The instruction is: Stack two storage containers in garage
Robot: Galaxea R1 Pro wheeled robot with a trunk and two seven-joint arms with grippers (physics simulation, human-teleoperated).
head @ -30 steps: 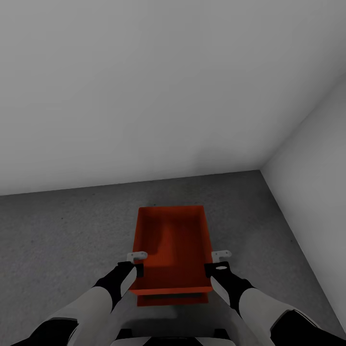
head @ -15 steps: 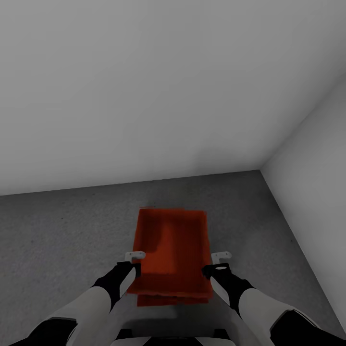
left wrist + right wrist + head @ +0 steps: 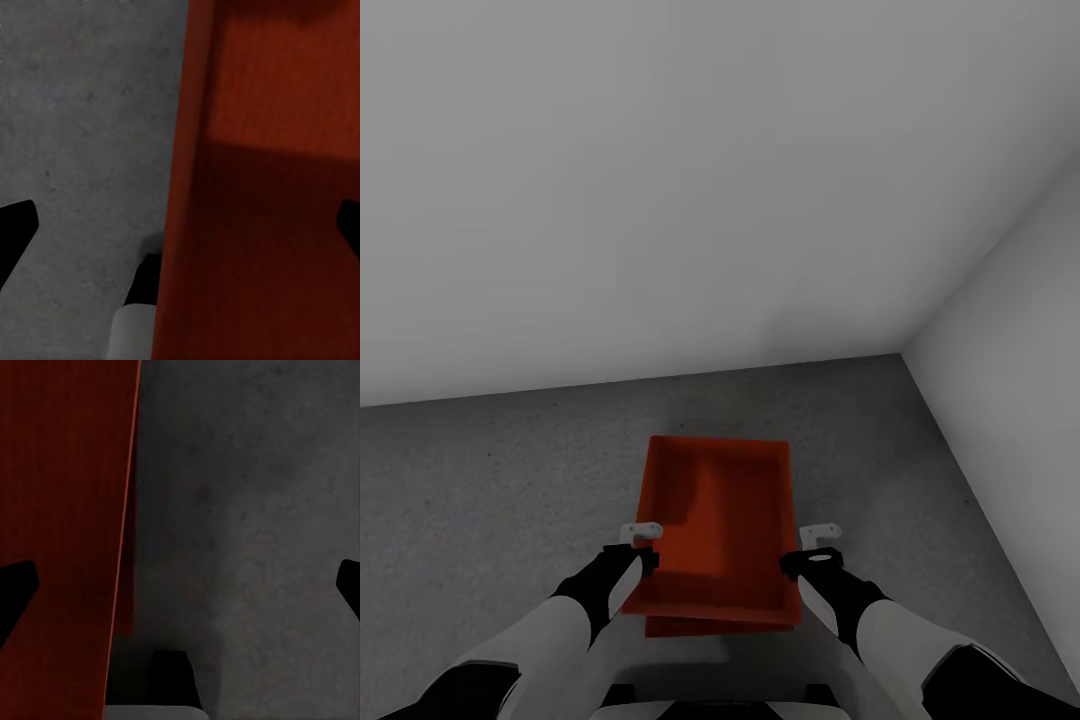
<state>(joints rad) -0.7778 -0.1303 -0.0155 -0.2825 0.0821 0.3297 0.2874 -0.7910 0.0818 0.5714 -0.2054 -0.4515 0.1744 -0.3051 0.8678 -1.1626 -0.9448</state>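
Looks near done: upper orange-red thin-walled rectangular container [image 3: 715,525] sits on the lower identical orange-red container [image 3: 718,627], only a strip of which peeks out at the near edge. Both on the rough dark grey floor [image 3: 490,500], near a corner of plain pale grey walls [image 3: 660,200]. Left to do, as a guess: release and back off.

Long axis of the upper box runs straight away from the robot toward the wall, open side up, slightly skewed against the lower one.

Left pincer [image 3: 643,545] and right pincer [image 3: 812,548] flank the long sides, fingers spread wide astride each wall, gripping nothing.
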